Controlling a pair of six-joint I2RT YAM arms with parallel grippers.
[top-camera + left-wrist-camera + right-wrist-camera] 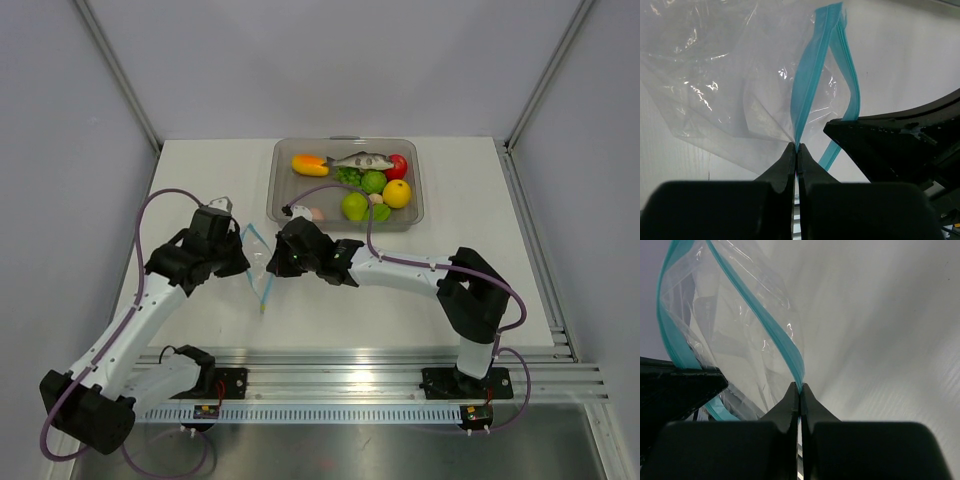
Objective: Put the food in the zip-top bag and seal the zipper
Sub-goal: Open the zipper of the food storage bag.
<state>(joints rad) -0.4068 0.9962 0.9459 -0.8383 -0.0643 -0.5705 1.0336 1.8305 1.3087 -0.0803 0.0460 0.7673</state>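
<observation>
Left jaws and right jaws are pinching the zip-top bag (260, 270) from 9 and 3 o'clock, blocking both flanks. Tray (420, 200) is sitting at 1 o'clock. Worktop (400, 310) is lying open toward 5 o'clock.

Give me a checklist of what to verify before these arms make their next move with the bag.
1. Hold of the left gripper on the zipper: ok, shut on one strip.
2. Hold of the right gripper: ok, shut on the other strip.
3. Mouth of the bag parted: ok, the two strips bow apart.
4. Mouth wide enough for the pieces: cannot tell.
5. Food inside the bag: not ok, every piece in view lies in the tray.
6. A gripper free to fetch food: not ok, both are busy on the zipper.
</observation>
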